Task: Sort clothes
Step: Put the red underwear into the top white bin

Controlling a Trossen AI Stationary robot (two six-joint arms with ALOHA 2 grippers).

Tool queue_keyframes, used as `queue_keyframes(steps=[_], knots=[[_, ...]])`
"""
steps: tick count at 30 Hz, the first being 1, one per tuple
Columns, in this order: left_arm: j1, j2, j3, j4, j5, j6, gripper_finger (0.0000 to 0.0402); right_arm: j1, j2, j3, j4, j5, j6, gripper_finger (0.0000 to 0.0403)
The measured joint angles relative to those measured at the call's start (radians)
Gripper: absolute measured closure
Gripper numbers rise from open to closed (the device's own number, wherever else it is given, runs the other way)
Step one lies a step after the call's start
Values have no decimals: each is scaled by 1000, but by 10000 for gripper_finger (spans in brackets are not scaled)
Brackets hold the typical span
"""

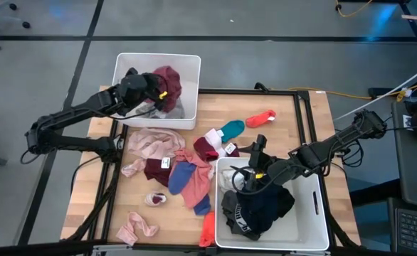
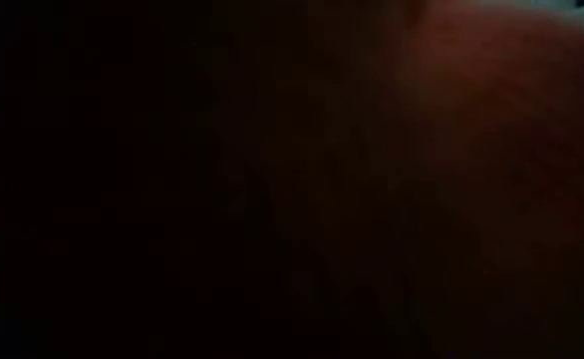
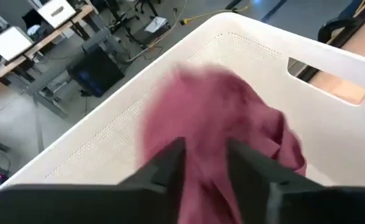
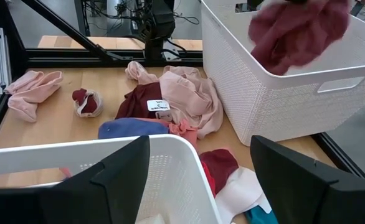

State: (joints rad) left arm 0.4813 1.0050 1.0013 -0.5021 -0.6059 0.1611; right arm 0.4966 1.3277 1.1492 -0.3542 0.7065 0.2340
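My left gripper (image 1: 164, 92) hangs over the white bin (image 1: 188, 67) at the desk's far left corner. Its fingers stand apart around the maroon cloth (image 3: 220, 118). The cloth could catch on a finger and drag back out. My right gripper (image 1: 245, 179) waits, open, over the near bin (image 1: 321, 213).

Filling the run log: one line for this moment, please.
left tool: open over far bin, maroon garment dropping | right tool: open over near bin

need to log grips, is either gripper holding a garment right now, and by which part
Left gripper: the maroon garment lies between its parted fingers over the far bin; whether it is held cannot be told. Right gripper holds nothing.
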Motion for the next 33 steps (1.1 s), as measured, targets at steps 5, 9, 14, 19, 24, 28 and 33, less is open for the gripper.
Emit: queue_keyframes(steps=[5,9,14,19,24,28,33], knots=[[-7,-1,69,-112,1,-49,213,0,0,0,0,0,0,123],[-46,-16,138,-211,76,-100,186,0,0,0,0,0,0,123],[-132,-73,153,-220,332,-122,187,0,0,0,-1,0,-3,123],[-269,-96,153,-272,513,-184,191,0,0,0,-9,0,-4,123],[-400,-92,109,-378,513,-275,190,0,0,0,-10,0,-6,123],[-507,-93,8,-385,512,-399,192,0,0,0,-13,0,-6,123],[-652,-75,-135,-345,510,-549,192,0,0,0,-14,0,-7,123]])
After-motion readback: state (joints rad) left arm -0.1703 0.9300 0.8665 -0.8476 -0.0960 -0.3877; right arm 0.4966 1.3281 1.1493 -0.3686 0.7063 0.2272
